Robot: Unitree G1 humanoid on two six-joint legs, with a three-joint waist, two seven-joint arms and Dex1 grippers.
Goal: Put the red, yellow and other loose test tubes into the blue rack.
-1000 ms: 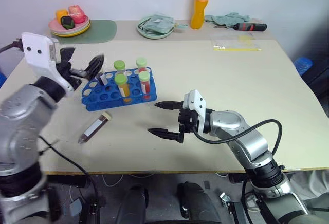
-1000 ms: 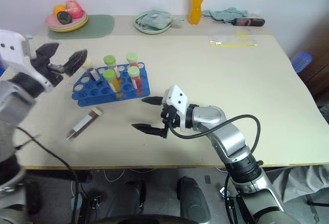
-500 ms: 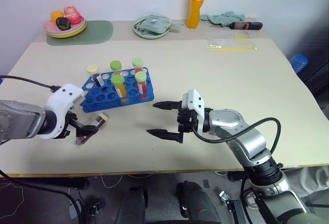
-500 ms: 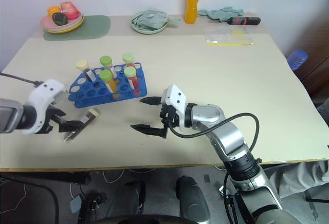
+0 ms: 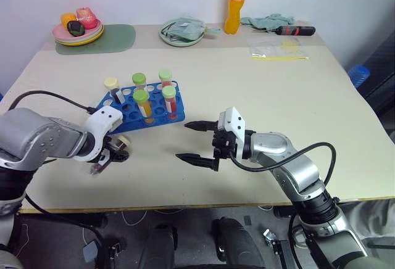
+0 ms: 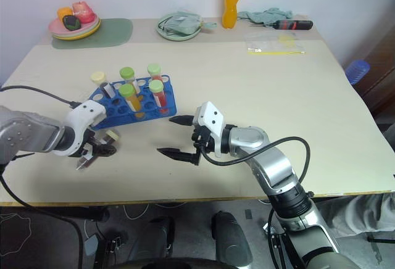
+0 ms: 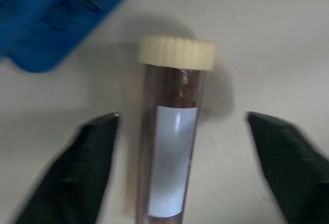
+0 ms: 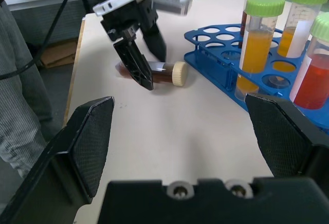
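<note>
The left gripper (image 7: pixel 180 178) straddled the brown cream-capped tube (image 7: pixel 172 147) lying on the worktop (image 5: pixel 278 96), jaws part-open, nothing gripped. Closing off-centre could roll the tube sideways. The right gripper (image 5: pixel 192 141) hung wide open and empty.

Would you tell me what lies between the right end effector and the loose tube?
Nothing: in the left eye view, bare table runs from the right end effector to the brown tube.

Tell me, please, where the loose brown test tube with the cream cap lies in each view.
Left eye view: the loose brown test tube with the cream cap lies on the table, just in front of the blue plastic rack.
Right eye view: same spot, under the left gripper.
Left wrist view: centre, between the fingers.
Right wrist view: upper left of centre.
Shared landmark: the rack.
</note>
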